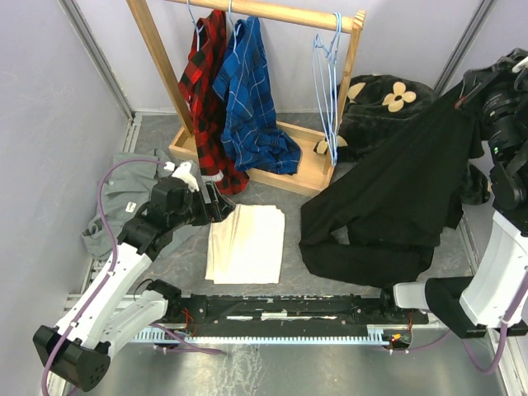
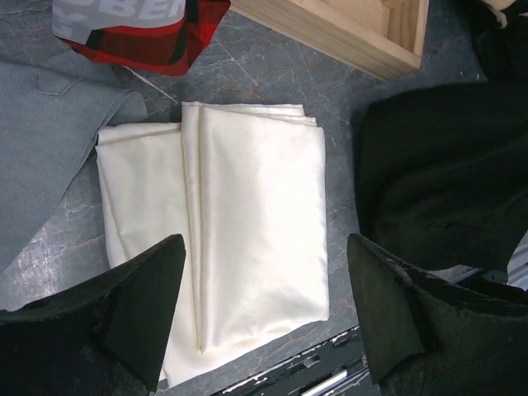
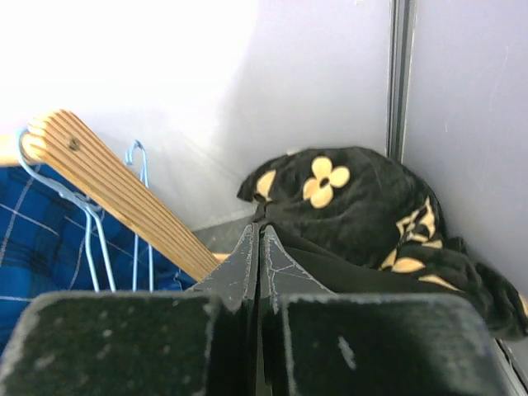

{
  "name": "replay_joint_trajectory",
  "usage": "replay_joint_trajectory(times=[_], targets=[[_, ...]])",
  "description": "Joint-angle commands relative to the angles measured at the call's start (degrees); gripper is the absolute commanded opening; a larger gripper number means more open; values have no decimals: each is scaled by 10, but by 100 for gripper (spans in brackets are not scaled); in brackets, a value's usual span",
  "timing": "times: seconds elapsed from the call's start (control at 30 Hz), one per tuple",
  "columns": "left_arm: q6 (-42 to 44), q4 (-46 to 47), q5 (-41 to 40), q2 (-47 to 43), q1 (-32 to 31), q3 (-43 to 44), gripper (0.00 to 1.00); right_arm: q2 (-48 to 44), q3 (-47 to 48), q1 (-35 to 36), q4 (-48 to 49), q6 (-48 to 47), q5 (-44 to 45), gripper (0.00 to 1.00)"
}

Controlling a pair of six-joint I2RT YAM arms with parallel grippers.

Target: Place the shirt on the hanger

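Your grey marbled tabletop (image 1: 280, 194) carries everything here. At its far side stands the light wooden clothes rack (image 1: 157, 58) with a tray-like base. The plain black soft shirt (image 1: 396, 198) is the biggest garment. Its lower part lies heaped on the tabletop right of centre, and one end is stretched up and to the right, off the surface, to your right arm. Behind it, in the far right corner, a black blanket with cream flower motifs (image 1: 388, 99) is bundled up.

A blue plaid shirt (image 1: 247, 91) and a red-and-black plaid shirt (image 1: 206, 91) hang side by side from the rack's rail, their hems reaching the base. A crumpled grey shirt (image 1: 124, 190) lies at the left wall, and a folded cream cloth (image 1: 247, 243) lies flat just beside it, near the centre.

Several thin light-blue wire hangers (image 1: 328, 82) hang at the right end of the rail, apart from the black shirt.

Your right claw (image 3: 260, 247) is raised at the far right with its fingers pressed together, pinching the black shirt's fabric. Your left claw (image 2: 266, 247) hovers above the cream cloth, its fingers spread wide and holding nothing
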Motion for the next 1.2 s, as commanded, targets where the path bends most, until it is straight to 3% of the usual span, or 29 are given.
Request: replay_joint_trajectory(times=[0.0,0.37,0.53,0.7,0.87,0.97,1.07,1.13,1.17], targets=[[3,32,18,7,-1,11,85,42,101,-1,-10,-6,-7,0],[18,39,29,23,-1,37,89,69,170,-1,66,-18,-15,0],[18,40,24,19,-1,30,89,60,123,-1,57,-12,-68,0],[18,40,21,14,-1,20,89,-67,-148,0,94,54,-181,0],[18,47,27,21,-1,15,89,-233,-554,34,208,200,-287,0],[15,54,30,30,0,13,88,-316,-790,168,308,299,-248,0],[11,56,36,35,0,13,87,-315,-904,367,355,341,-152,3],[8,57,38,35,-1,12,87,-276,-906,451,360,334,-103,20],[8,57,38,34,0,11,87,-253,-891,474,350,318,-87,34]])
